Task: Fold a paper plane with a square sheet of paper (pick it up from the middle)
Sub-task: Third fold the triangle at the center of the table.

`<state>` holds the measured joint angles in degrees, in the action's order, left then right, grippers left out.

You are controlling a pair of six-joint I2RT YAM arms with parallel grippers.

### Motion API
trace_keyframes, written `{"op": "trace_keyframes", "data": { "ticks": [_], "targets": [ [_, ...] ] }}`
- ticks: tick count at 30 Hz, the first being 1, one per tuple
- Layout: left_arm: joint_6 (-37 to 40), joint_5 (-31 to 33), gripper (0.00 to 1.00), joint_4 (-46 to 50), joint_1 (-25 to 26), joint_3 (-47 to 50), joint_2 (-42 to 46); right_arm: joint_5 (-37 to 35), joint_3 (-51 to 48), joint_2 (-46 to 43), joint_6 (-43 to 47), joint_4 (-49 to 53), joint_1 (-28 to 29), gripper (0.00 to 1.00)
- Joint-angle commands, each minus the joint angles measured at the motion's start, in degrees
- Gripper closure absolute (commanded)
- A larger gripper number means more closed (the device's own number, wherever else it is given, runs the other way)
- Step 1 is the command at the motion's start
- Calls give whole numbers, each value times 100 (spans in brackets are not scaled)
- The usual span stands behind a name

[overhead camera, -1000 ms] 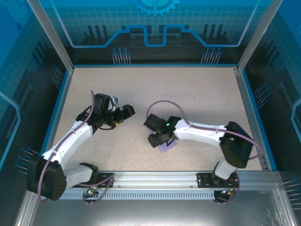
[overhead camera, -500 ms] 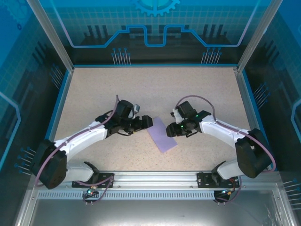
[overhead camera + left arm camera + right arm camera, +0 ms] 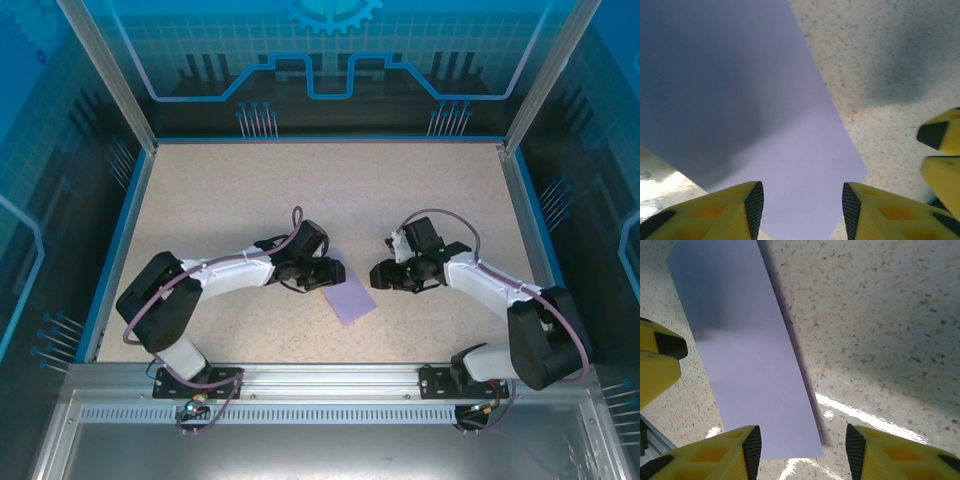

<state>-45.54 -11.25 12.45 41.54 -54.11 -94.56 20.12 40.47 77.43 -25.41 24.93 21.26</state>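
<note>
The square sheet of paper is a flat lavender strip lying on the speckled table, between the two arms. My left gripper hovers low over the sheet's upper left part. In the left wrist view its jaws stand open, with the paper flat beneath the gap. My right gripper sits just right of the sheet, also open. In the right wrist view the paper's near corner lies by its left finger. No paper plane shape shows.
Blue-rimmed walls enclose the table, and a metal rail runs along the near edge. The two grippers face each other closely: the right one's fingertips show in the left wrist view, the left one's fingertips in the right wrist view.
The left arm swung right and came down over the paper's left side, its jaws narrowing. The right gripper moved from over the paper to its right side.
</note>
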Motion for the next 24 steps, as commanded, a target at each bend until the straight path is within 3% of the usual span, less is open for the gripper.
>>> {"op": "trace_keyframes", "data": {
  "ticks": [1,24],
  "targets": [
    [267,669,54,612,26,-200,-103,286,-112,-111,69,-14,-182,49],
    [546,830,70,690,26,-329,-796,1170,-514,311,-107,-412,-298,45]
  ]
}}
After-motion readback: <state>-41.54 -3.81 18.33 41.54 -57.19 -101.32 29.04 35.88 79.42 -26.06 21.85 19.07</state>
